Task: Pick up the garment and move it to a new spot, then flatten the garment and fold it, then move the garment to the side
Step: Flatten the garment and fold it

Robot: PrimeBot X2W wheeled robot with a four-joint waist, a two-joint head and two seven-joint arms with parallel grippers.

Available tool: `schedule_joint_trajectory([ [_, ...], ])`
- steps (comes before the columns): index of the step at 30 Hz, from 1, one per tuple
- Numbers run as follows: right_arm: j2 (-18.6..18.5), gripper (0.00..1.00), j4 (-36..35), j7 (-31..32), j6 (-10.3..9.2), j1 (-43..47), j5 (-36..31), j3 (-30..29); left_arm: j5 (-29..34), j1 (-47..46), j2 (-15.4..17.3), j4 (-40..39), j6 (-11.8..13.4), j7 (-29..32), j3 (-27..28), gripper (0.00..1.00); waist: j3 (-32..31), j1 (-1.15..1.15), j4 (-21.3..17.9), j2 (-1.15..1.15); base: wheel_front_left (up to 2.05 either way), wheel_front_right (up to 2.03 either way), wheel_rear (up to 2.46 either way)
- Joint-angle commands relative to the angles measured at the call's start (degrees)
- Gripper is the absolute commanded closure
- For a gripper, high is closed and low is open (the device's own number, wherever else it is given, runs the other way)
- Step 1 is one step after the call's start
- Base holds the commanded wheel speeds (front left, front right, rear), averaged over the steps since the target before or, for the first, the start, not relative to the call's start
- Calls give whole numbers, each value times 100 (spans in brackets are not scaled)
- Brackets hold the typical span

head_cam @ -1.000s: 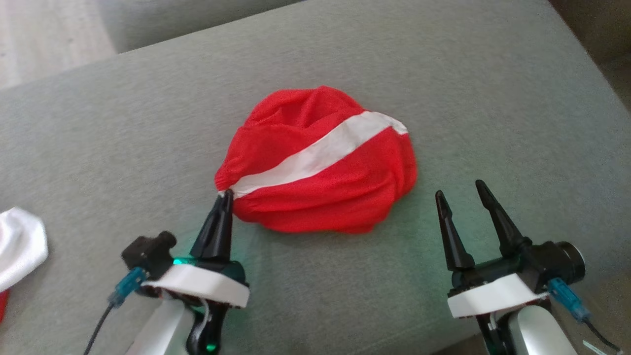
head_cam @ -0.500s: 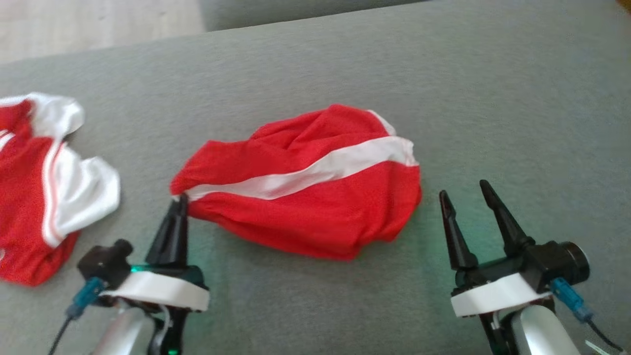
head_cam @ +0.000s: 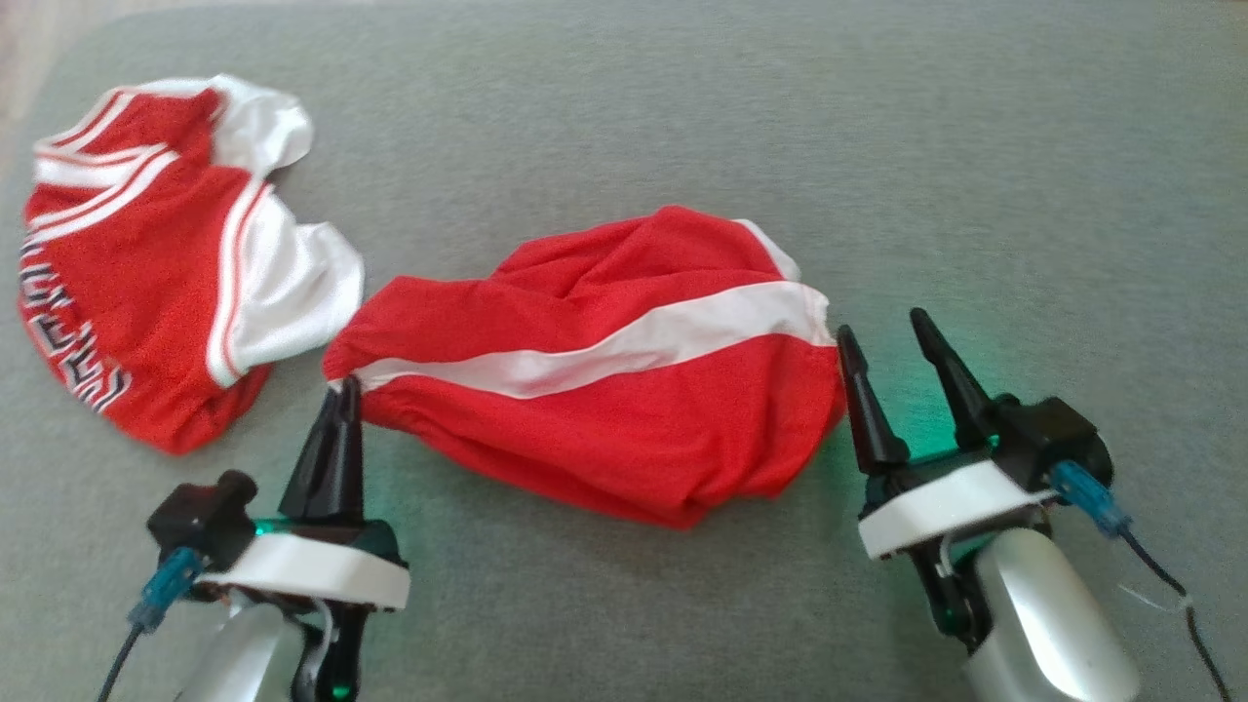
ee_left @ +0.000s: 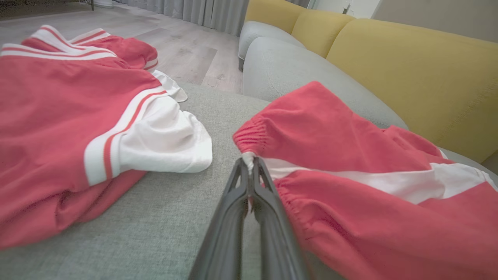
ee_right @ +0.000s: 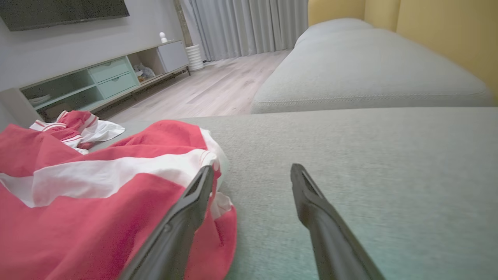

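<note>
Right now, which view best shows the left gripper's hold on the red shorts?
Left wrist view: close up, the shut left gripper pinches the red shorts at their gathered edge. Head view shows it smaller; right wrist view shows the shorts' opposite end.

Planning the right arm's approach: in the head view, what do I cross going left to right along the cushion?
In order: red-and-white jersey → left gripper, shut → red garment with a white stripe, its left end pinched by that gripper → right gripper, open, beside the garment's right edge.
</note>
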Motion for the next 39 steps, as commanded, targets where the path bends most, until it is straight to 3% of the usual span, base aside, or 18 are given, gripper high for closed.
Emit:
schedule_joint_trajectory([
  [1, -11, 0, 41, -14, -4, -236, 177, 240, 77, -273, 51, -93, -43, -66, 189, 100, 42, 0, 190, 0, 0, 0, 0],
  [9, -11, 0, 621, -14, -4, -533, 518, 729, 165, -314, -139, -20, -126, -70, 225, 100, -3, 0, 361, 0, 0, 0, 0],
  [10, -11, 5, 657, -14, -4, -553, 557, 780, 182, -307, -161, -17, -136, -71, 233, 100, -12, 0, 370, 0, 0, 0, 0],
  [12, -24, 50, 697, -14, -4, -594, 588, 898, 214, -291, -194, -5, -158, -71, 248, 100, -31, 0, 381, 0, 0, 0, 0],
  [15, -37, 84, 696, -14, -4, -628, 619, 997, 262, -271, -223, 13, -186, -71, 276, 100, -57, 0, 385, 0, 0, 0, 0],
  [17, -43, 100, 650, -14, -4, -647, 623, 1018, 290, -262, -239, 20, -201, -71, 294, 100, -65, 0, 378, 0, 0, 0, 0],
  [23, -74, 100, 346, -14, -4, -723, 515, 807, 392, -318, -214, -30, -245, -72, 395, 100, -59, 0, 297, 0, 0, 0, 0],
  [28, -105, 100, -231, -14, -4, -969, 429, 237, 707, -740, 14, -296, -275, -63, 330, 100, 93, 0, 94, 0, 0, 0, 0],
  [33, -316, 100, -748, -14, -4, -1749, 401, -343, 942, -1956, 354, -782, -325, 320, 149, 100, 419, 0, -255, 0, 0, 0, 0],
  [39, -923, 100, -838, -14, -4, -3317, 395, -913, 1176, -4173, 688, -1132, -366, 1029, -390, 100, 875, 0, -761, 0, 0, 0, 0],
])
